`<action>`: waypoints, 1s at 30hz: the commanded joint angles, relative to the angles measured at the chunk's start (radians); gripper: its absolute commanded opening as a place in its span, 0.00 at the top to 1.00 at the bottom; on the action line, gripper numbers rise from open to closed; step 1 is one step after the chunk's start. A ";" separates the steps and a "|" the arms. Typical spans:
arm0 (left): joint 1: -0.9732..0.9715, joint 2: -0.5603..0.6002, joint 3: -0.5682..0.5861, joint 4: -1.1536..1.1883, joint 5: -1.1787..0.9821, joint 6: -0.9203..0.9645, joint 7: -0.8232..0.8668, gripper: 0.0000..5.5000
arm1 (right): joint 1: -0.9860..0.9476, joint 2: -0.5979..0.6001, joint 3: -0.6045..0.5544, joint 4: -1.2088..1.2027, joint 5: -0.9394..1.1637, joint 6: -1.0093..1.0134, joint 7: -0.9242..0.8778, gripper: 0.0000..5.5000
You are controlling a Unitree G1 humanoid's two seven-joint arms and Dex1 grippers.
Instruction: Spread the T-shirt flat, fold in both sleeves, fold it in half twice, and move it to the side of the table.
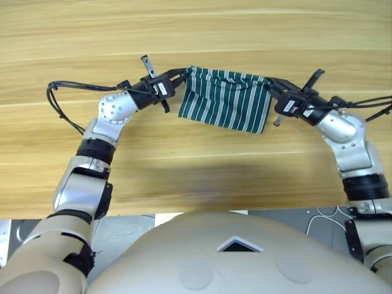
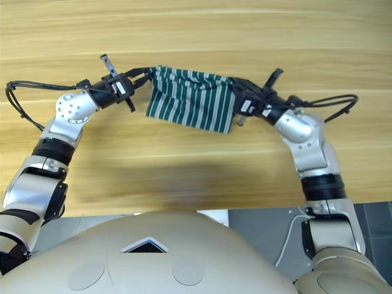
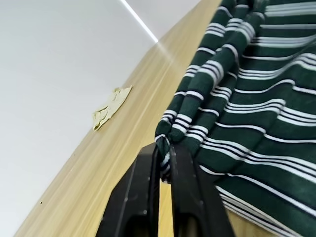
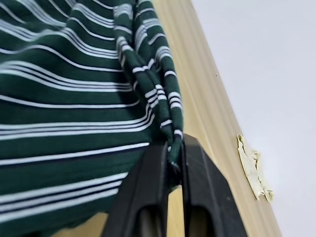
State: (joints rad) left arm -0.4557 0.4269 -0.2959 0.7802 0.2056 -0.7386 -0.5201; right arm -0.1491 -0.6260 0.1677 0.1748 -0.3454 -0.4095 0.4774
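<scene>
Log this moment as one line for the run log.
T-shirt: folded, held up over table | left claw: shut on T-shirt corner | right claw: shut on opposite corner

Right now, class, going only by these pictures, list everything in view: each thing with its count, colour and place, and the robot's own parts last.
T-shirt: one, dark green with white stripes, folded, hanging between the two grippers over the middle of the table.
table: one, light wood, spanning the scene under the arms.
scrap: one, pale yellow and crumpled, on the white surface just past the table's edge.
left gripper: one, black, pinching the T-shirt's top corner on the robot's left.
right gripper: one, black, pinching the top corner on the robot's right.
</scene>
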 commanded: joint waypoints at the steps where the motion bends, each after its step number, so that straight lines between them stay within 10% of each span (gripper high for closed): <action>1: -0.057 -0.019 -0.005 0.086 0.059 0.012 0.059 0.97 | -0.089 0.038 0.042 0.147 -0.056 0.006 -0.046 0.97; 13: -0.206 -0.136 -0.003 0.363 0.114 0.018 0.162 0.97 | -0.140 0.075 0.161 0.424 -0.189 0.057 -0.158 0.97; 30: -0.340 -0.156 0.108 0.468 0.098 0.022 0.489 0.51 | -0.149 0.138 -0.060 0.305 0.257 0.176 0.006 0.45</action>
State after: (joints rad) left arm -0.7772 0.2700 -0.2446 1.2565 0.3680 -0.6839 -0.0132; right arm -0.2638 -0.5043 0.1361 0.4985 -0.1301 -0.2607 0.4804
